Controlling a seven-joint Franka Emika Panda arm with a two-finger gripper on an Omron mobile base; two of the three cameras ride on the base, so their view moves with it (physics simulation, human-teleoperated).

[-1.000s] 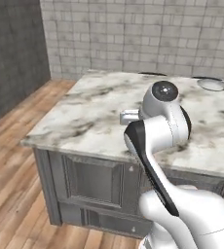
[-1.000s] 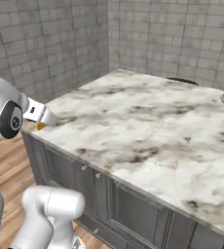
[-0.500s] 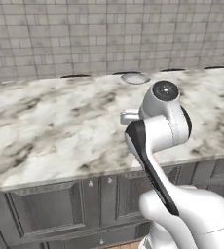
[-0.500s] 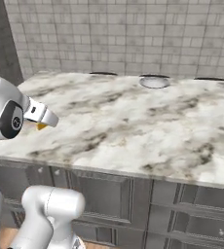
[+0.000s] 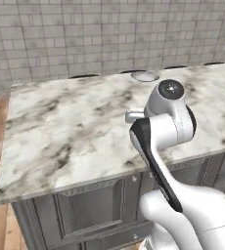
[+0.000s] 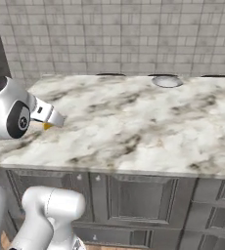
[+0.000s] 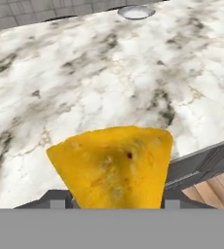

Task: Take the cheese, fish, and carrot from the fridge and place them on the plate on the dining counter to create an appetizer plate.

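I have the cheese (image 7: 116, 168) in the gripper (image 7: 115, 203); in the hand view the yellow-orange wedge sits right in front of the lens, clamped between the jaws, its broad face toward the camera and its narrow end down toward the fingers; in the right base view a small orange tip of it (image 6: 47, 126) peeks out below the hand, just above the near left part of the dining counter (image 6: 134, 122); the wedge hangs over the marble and is not resting on it. The plate (image 5: 145, 76) lies flat at the far edge of the same counter, well apart from the cheese; I see it also at the top of the hand view (image 7: 136, 12) and at the far edge in the right base view (image 6: 167, 81); a grey tiled wall (image 5: 85, 34) stands behind the counter.
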